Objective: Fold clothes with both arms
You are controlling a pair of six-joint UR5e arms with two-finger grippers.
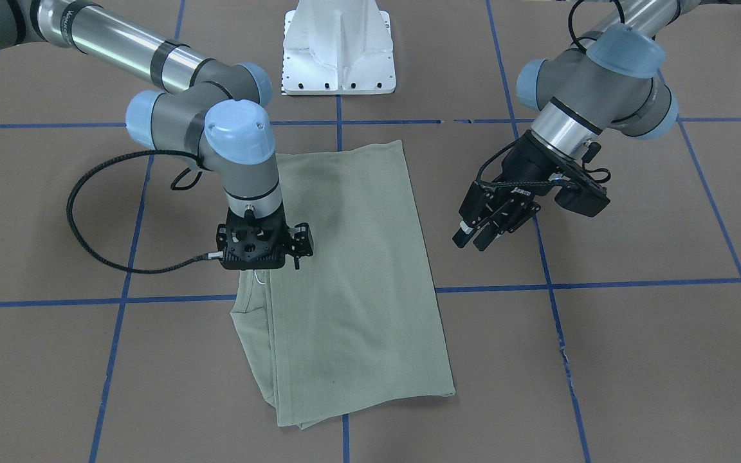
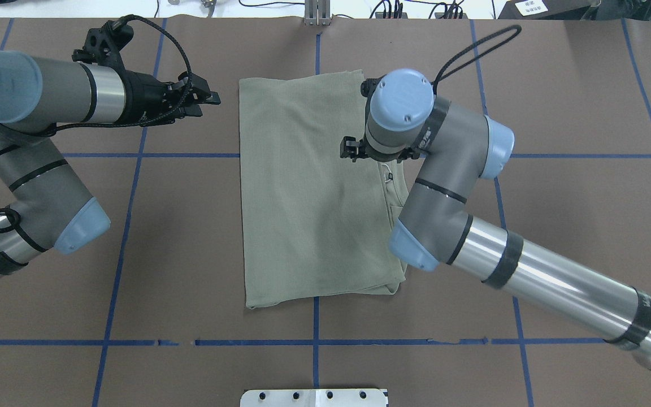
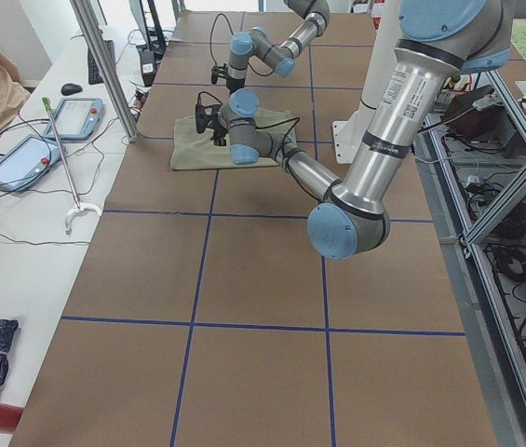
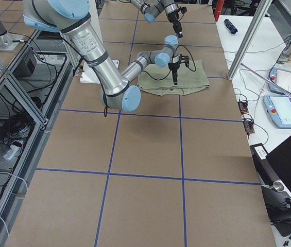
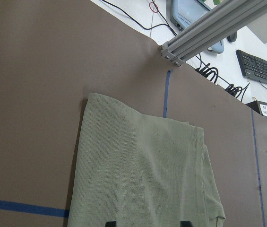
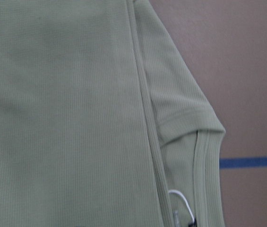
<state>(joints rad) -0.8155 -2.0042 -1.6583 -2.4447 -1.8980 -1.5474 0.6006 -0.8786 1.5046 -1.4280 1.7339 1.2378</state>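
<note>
The pale green shirt (image 2: 303, 192) lies folded into a long rectangle in the middle of the bench (image 2: 161, 226). Its ribbed neck (image 6: 204, 179) and white loop (image 6: 183, 201) are at the right edge. The right pincer (image 1: 260, 256) points straight down at this neck; its fingers are open. The left pincer (image 1: 471, 243) hangs over bare bench, left of the shirt's far corner, fingers apart and holding nothing.

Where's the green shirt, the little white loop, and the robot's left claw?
shirt (image 1: 357, 257): front-facing view, middle of the folded top layer.
white loop (image 6: 184, 198): right wrist view, on the loop's curve beside the ribbed neck.
left gripper (image 1: 471, 242): front-facing view, midway between its fingertips.
</note>
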